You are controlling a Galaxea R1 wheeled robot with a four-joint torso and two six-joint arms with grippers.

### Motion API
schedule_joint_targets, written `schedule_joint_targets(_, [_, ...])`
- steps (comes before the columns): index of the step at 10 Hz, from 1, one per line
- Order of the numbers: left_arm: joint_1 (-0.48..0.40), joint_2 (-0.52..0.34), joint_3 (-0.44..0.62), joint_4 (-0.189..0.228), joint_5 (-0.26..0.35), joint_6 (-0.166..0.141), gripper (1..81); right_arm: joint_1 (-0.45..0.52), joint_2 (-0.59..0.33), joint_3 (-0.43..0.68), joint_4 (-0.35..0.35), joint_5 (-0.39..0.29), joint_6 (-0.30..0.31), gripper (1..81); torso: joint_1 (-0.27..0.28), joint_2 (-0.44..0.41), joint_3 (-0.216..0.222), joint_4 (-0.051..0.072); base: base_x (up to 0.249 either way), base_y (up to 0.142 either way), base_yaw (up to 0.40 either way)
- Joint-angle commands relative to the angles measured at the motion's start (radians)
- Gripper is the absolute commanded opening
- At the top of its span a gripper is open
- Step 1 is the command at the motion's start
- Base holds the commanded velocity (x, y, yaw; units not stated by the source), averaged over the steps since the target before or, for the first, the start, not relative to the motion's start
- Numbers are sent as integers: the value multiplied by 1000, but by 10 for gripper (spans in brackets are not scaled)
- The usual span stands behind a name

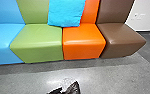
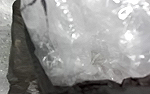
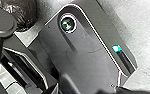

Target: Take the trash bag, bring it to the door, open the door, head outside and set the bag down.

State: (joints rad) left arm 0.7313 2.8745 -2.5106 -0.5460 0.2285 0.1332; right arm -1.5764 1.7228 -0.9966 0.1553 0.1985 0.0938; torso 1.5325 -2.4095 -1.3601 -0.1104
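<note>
The black trash bag (image 1: 73, 88) is in front of the robot, at the near edge of the head view, short of the row of seats, with creased, pointed folds standing up; how its underside rests is hidden. The left wrist view gives a close look at crinkled, translucent whitish plastic (image 2: 91, 45) with bright glints, bordered by dark, rumpled plastic (image 2: 21, 52). Whether the pale plastic is inside the dark or lies against its outside cannot be told, and no separate contents can be made out through it. In the right wrist view, shiny, wrinkled dark plastic (image 3: 26, 12) bulges beside the robot's own hardware, over pale grey floor. How far the left gripper and the right gripper are open, and whether either has hold of the bag, I cannot tell. Beyond the bag, across the grey floor (image 1: 111, 75), light blue (image 1: 3, 47), green (image 1: 38, 47), orange (image 1: 83, 47) and brown seats (image 1: 121, 45) stand side by side, a bright blue cushion (image 1: 66, 12) resting against the green and orange backrests, near a white wall (image 1: 147, 23).
</note>
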Motion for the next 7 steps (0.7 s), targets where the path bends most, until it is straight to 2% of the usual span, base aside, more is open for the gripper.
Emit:
schedule_joint_targets(1, [-103,-29,56,-3,66,-3,10,9,-41,-5,3,-87,-3,811,-61,95,93,0,0,0,0])
schedule_joint_targets(7, [-106,-44,75,-3,66,-4,10,9,-7,-36,3,-88,-3,811,-199,309,311,0,0,0,0])
